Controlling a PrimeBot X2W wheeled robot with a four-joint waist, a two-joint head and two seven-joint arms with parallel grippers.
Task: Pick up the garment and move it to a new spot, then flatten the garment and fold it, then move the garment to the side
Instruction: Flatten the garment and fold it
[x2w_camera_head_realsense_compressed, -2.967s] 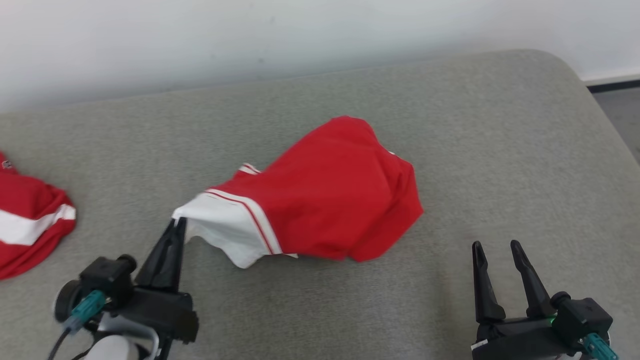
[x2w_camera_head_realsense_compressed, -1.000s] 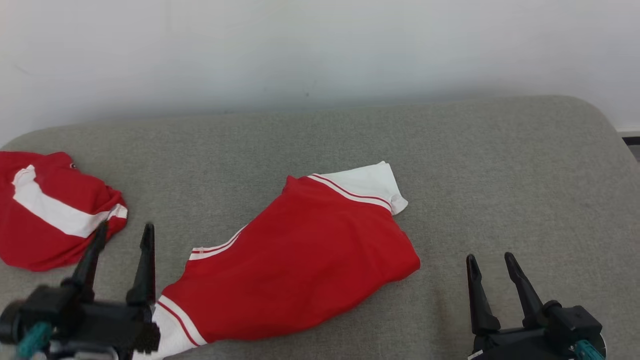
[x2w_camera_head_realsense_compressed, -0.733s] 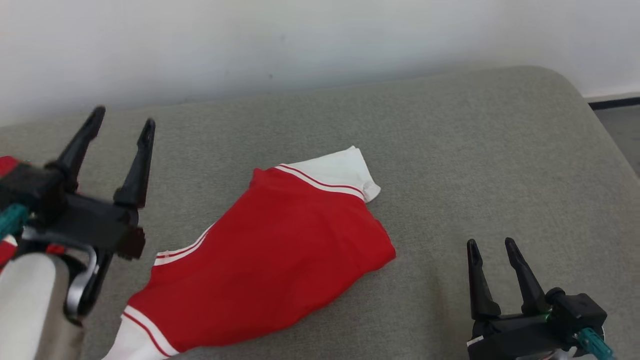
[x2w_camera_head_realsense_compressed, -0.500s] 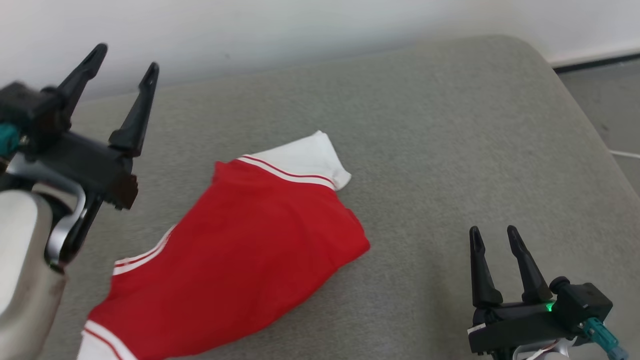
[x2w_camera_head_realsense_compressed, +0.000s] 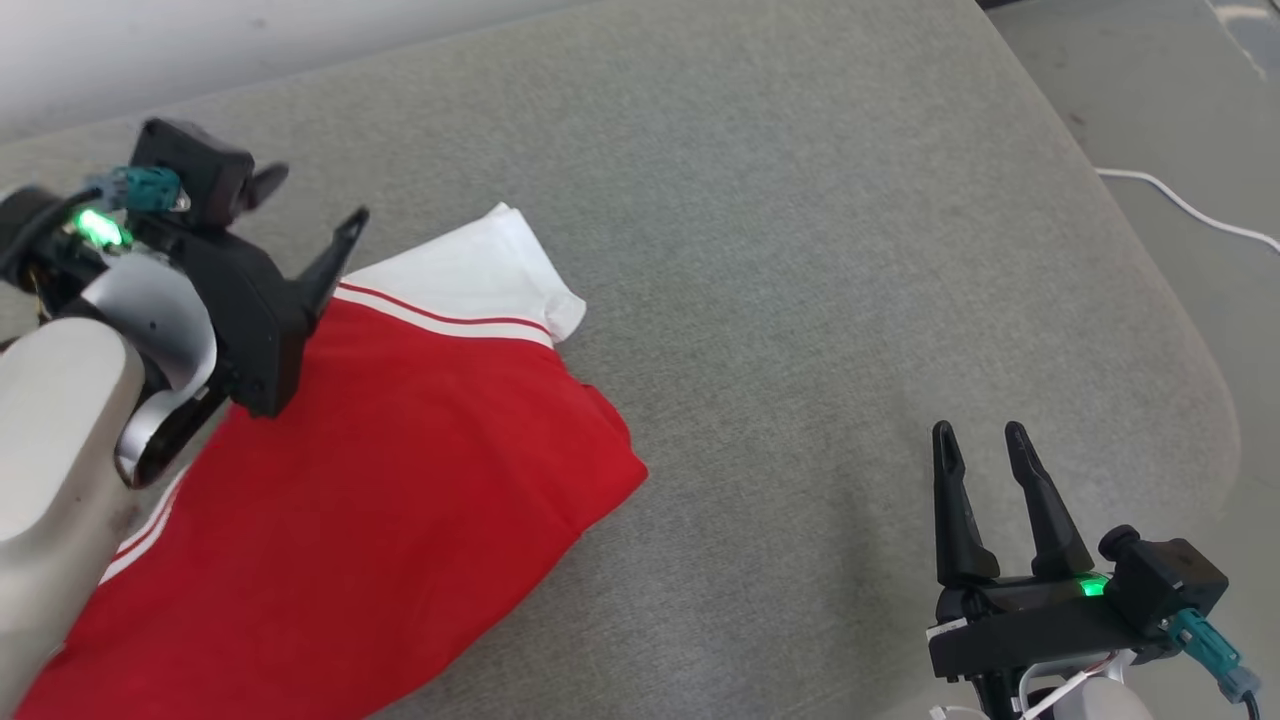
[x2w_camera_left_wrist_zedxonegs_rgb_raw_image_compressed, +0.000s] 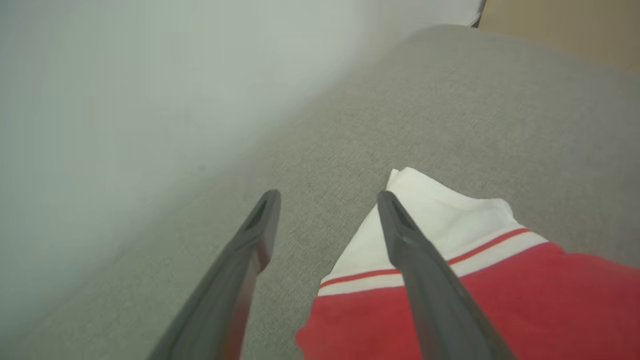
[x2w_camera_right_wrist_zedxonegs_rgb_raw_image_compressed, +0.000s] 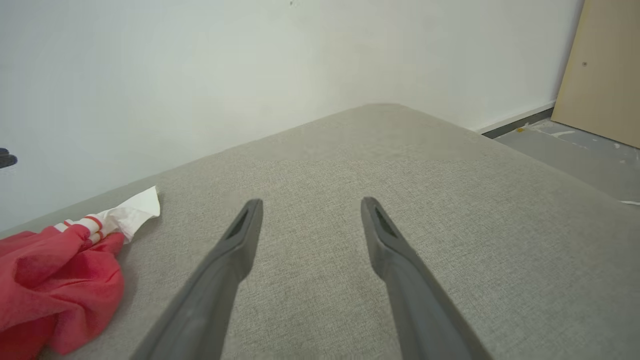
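The garment (x2w_camera_head_realsense_compressed: 400, 470) is red with white, red-striped sleeve ends and lies spread on the grey cushion at the lower left. One white sleeve (x2w_camera_head_realsense_compressed: 470, 275) points toward the wall. My left gripper (x2w_camera_head_realsense_compressed: 318, 195) hovers open at that sleeve's left edge. In the left wrist view, the left gripper (x2w_camera_left_wrist_zedxonegs_rgb_raw_image_compressed: 328, 196) has its right finger over the sleeve (x2w_camera_left_wrist_zedxonegs_rgb_raw_image_compressed: 445, 215) and its left finger over bare cushion. Whether it touches the cloth I cannot tell. My right gripper (x2w_camera_head_realsense_compressed: 978, 432) stands open over bare cushion, well right of the garment (x2w_camera_right_wrist_zedxonegs_rgb_raw_image_compressed: 55, 280).
The grey cushion (x2w_camera_head_realsense_compressed: 800, 250) ends in a rounded edge at the right. Beyond it is grey floor with a white cable (x2w_camera_head_realsense_compressed: 1180, 205). A white wall (x2w_camera_right_wrist_zedxonegs_rgb_raw_image_compressed: 250, 60) backs the cushion, and a beige board (x2w_camera_right_wrist_zedxonegs_rgb_raw_image_compressed: 600, 70) leans at the far right.
My left gripper, shut on a white sleeve end three seconds ago, has let go, then swung over to the far sleeve. The camera has turned right and down. My right gripper has shifted a little.
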